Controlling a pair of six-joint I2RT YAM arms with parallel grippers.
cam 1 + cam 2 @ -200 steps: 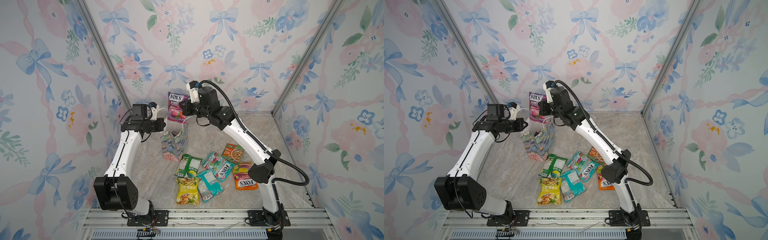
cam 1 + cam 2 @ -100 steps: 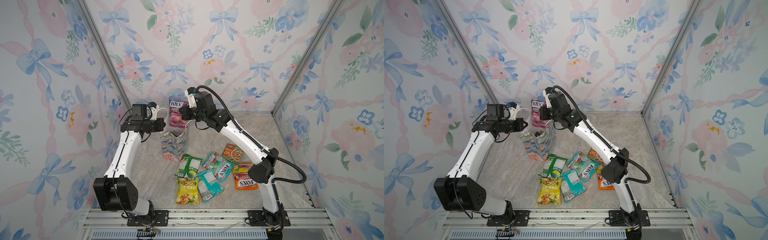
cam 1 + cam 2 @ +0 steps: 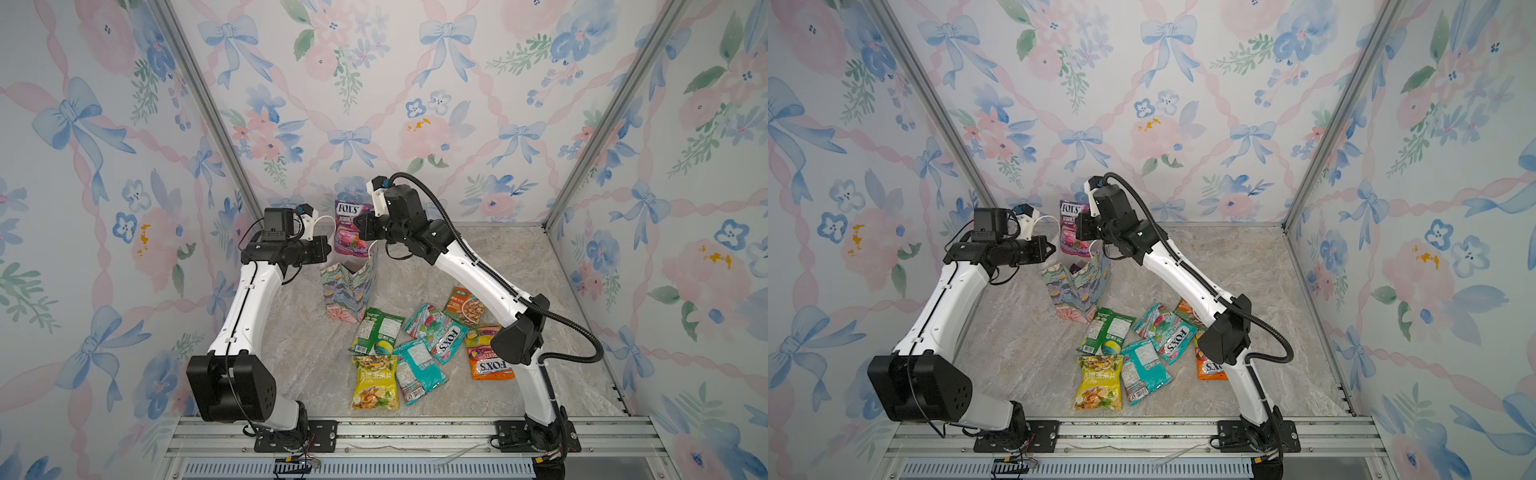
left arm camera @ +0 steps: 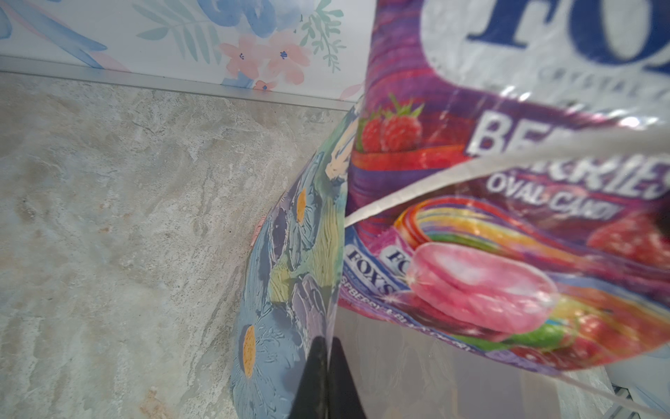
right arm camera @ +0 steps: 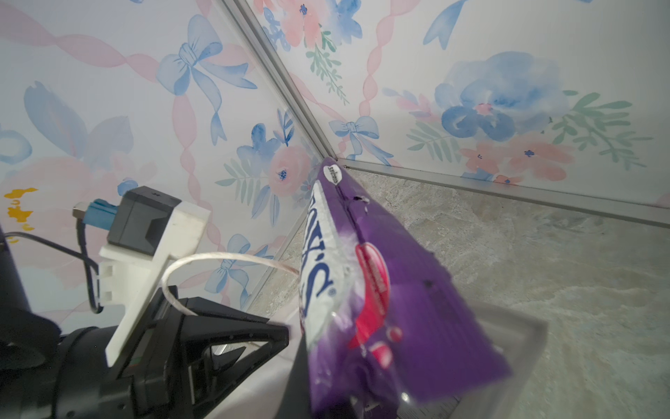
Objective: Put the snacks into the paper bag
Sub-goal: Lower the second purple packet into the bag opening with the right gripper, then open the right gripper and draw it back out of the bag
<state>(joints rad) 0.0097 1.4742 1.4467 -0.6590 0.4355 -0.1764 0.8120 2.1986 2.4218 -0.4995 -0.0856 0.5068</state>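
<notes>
nearest, many snacks [image 3: 417, 370] lie on the worktop [image 3: 519, 266], like the yellow chip pack [image 3: 374, 382], the teal fox's pack [image 3: 444, 338] and the orange fox's pack [image 3: 489, 361]. they all have yet to go in. behind them stands the paper bag [image 3: 351, 286]. the left fingers [image 4: 311, 384] pinch its rim tight. the right fingers [image 3: 360, 227] hold the purple fox's berries pack [image 3: 348, 232] right at the bag's open mouth, not let go yet.

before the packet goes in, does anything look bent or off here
The paper bag is creased inward in a V on its near side. Its white cord handle crosses the purple packet held at the mouth and might snag it.
</notes>
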